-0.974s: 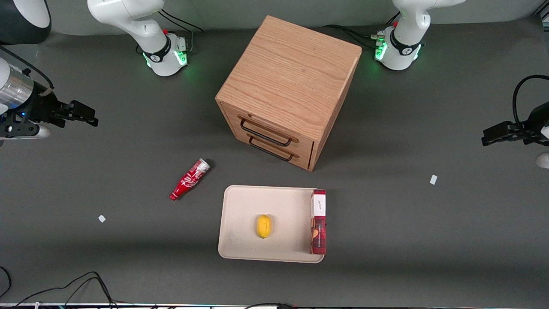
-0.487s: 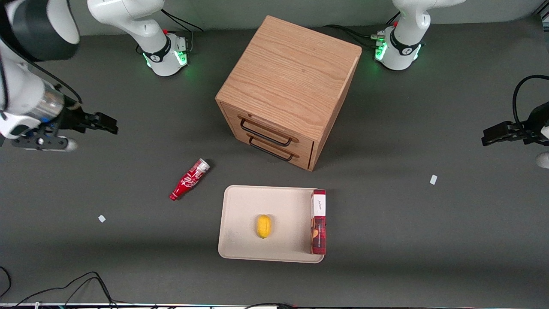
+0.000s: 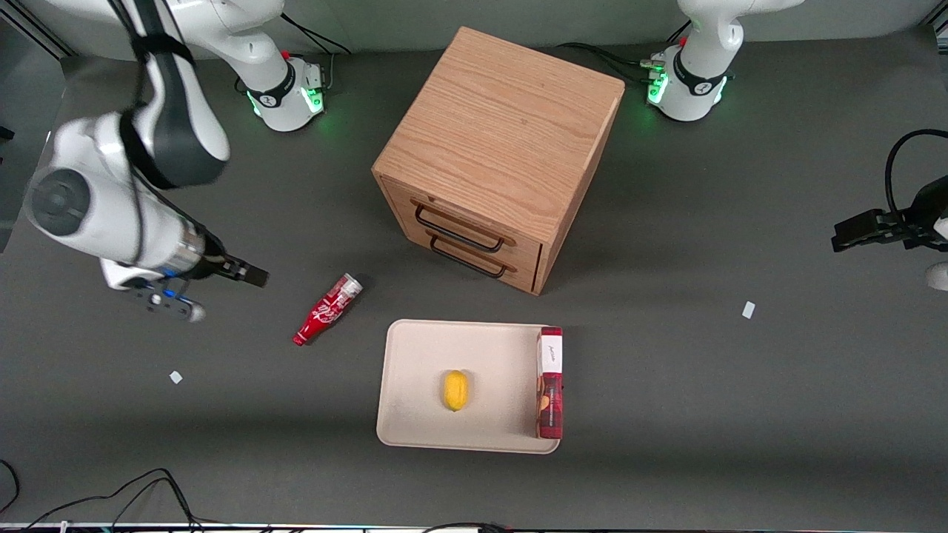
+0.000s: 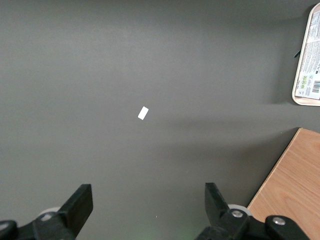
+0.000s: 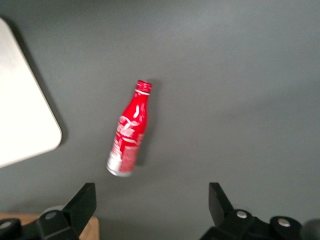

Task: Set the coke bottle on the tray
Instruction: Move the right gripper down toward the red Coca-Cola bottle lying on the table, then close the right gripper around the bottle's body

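Since a second ago the right arm has swung in from the working arm's end of the desk (image 3: 740,185), and its claw (image 3: 252,276) now sits close to the coke bottle (image 3: 326,309); nothing else has shifted.

Nearest the front camera is the tray (image 3: 415,370), carrying a yellow lemon (image 3: 455,390) near its middle and a red box (image 3: 549,383) along the edge toward the parked arm's end. Just beside the tray, toward the working arm's end and apart from it, the coke bottle lies flat on the desk. Its long axis runs diagonally: the capped neck points toward the front camera, the silver base toward the wooden cabinet (image 3: 503,148), which stands farthest from that camera.

The wrist view shows the claw (image 5: 152,210) open and empty, with the bottle (image 5: 130,129) lying roughly between the line of its two fingers (image 5: 82,202) but apart from them. Height above the desk is hard to judge; it seems well clear.

For a grasp, the claw probably needs to travel on toward the bottle, straddle its body across the long axis, and descend.
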{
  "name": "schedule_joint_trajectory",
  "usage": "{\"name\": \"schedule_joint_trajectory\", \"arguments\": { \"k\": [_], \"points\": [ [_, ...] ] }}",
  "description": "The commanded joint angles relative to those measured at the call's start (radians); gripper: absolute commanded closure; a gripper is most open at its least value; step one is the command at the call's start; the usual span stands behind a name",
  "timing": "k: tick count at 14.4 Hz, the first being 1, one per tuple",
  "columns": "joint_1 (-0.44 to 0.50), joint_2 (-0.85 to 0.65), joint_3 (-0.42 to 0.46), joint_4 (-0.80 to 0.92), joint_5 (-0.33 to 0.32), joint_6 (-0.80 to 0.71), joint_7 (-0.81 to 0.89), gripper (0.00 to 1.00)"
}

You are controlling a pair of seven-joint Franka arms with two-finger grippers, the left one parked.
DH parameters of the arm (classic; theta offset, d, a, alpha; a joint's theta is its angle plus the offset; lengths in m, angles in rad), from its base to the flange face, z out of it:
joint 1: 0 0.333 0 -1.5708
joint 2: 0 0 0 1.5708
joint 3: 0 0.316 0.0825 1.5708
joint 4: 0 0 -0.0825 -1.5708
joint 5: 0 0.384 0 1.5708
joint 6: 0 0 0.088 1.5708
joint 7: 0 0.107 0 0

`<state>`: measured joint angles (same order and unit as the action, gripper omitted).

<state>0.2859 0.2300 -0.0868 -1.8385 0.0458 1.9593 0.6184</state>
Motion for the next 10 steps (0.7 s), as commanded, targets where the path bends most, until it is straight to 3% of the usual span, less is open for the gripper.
{"name": "schedule_joint_trajectory", "arguments": {
  "k": [1, 4, 6, 10],
  "points": [
    [0.002, 0.095, 0.044, -0.024, 0.014, 0.12, 0.148, 0.0],
    [0.006, 0.182, 0.061, -0.047, 0.013, 0.214, 0.241, 0.0],
    [0.006, 0.204, 0.065, -0.108, 0.013, 0.321, 0.251, 0.0],
    [0.006, 0.239, 0.065, -0.148, 0.013, 0.4, 0.251, 0.0]
  ]
}}
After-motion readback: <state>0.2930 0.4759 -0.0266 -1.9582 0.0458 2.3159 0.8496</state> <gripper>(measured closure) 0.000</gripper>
